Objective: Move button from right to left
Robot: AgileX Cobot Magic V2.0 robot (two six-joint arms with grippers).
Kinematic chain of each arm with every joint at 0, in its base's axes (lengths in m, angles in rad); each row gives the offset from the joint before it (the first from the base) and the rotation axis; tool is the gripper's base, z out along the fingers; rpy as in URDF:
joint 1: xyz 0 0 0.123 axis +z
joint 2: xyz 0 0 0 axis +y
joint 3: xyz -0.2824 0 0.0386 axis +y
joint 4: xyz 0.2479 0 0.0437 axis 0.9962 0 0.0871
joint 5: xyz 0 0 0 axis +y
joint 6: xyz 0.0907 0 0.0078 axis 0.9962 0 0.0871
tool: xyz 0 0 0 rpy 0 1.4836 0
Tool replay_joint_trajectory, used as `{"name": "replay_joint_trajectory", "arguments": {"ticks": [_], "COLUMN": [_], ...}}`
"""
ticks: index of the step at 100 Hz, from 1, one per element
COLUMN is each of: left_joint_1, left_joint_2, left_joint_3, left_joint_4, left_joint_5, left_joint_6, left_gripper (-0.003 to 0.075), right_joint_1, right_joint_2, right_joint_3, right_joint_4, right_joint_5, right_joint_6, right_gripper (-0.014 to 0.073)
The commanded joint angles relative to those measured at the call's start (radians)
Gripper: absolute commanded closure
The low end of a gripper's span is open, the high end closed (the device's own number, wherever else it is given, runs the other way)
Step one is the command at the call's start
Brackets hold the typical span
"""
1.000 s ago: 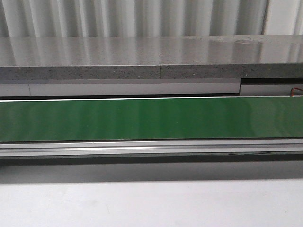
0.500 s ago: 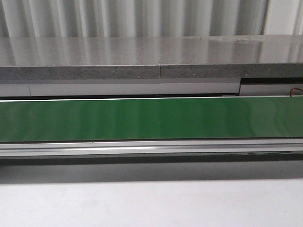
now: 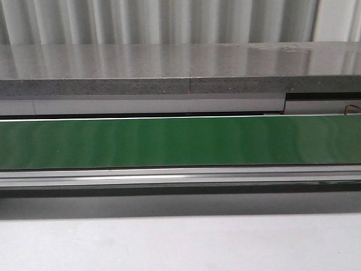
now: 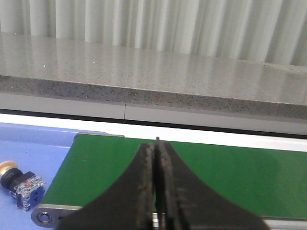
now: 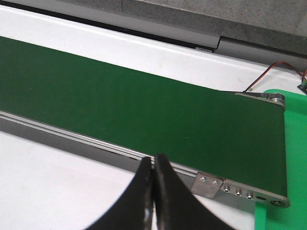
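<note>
The button (image 4: 17,183), with its yellow-orange cap, black collar and blue-and-clear block, lies on its side on a blue surface (image 4: 43,153) off the left end of the green conveyor belt (image 4: 230,177), seen only in the left wrist view. My left gripper (image 4: 156,143) is shut and empty, over the belt, to the right of the button. My right gripper (image 5: 153,160) is shut and empty, over the belt's near rail close to its right end. Neither gripper shows in the front view.
The green belt (image 3: 180,141) runs across the front view, with a metal rail (image 3: 180,176) in front and a grey stone ledge (image 3: 180,70) behind. A bright green mat (image 5: 295,158) lies past the belt's right end, with thin wires (image 5: 268,74) nearby. White tabletop (image 3: 180,243) lies in front.
</note>
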Motion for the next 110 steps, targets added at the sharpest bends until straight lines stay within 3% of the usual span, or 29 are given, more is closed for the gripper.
{"name": "replay_joint_trajectory", "arguments": {"ticks": [1,37,65,75,94,110], "left_joint_1": [0.003,0.003,0.003,0.003,0.003,0.003], "left_joint_2": [-0.035,-0.035,-0.035,-0.035,-0.035,-0.035], "left_joint_3": [0.023,0.023,0.023,0.023,0.023,0.023], "left_joint_4": [-0.005,-0.005,-0.005,-0.005,-0.005,-0.005], "left_joint_5": [-0.076,-0.076,-0.076,-0.076,-0.076,-0.076], "left_joint_6": [-0.006,-0.006,-0.006,-0.006,-0.006,-0.006], "left_gripper": [0.074,0.074,0.074,0.074,0.074,0.074], "right_joint_1": [0.001,0.001,0.029,0.033,0.033,0.033], "right_joint_2": [0.002,0.001,-0.149,-0.229,-0.385,-0.507], "right_joint_3": [-0.025,-0.017,0.126,0.208,0.351,0.446], "right_joint_4": [0.025,0.008,-0.034,-0.136,-0.422,-0.495], "right_joint_5": [-0.06,-0.069,-0.262,-0.311,-0.357,-0.459], "right_joint_6": [-0.005,-0.005,0.016,0.158,0.562,0.659], "right_gripper": [0.0661,0.0661,0.0661,0.0661,0.0661,0.0661]}}
